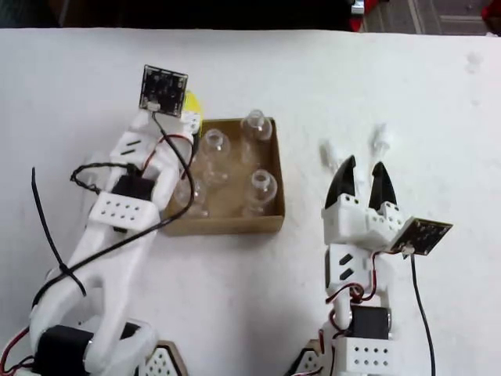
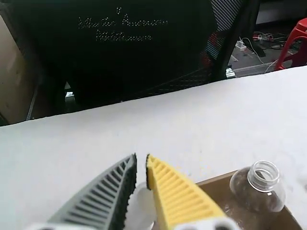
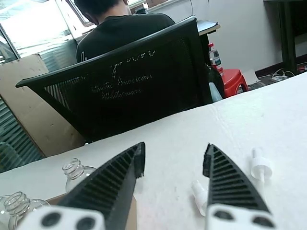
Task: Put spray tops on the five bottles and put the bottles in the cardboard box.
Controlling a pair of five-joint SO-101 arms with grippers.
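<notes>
**Box blocked from the left, open counter on the right**

The left arm lies across the left edge of the cardboard box, with the left hand over its far left corner, closing that side. Four bottles crowd the inside, with narrow gaps between them. Bare counter lies right of the box. Two spray tops sit just ahead of the right hand, whose fingers are spread.

Left arm is stretched well forward, leaning in toward the middle. The left claw has its grey and yellow fingers pinched almost together at the tips, and I read that as clamped on a white spray top. Right arm sits tucked back, closer to its base, pointing straight ahead. The right claw has both black fingers spread wide apart.
</notes>
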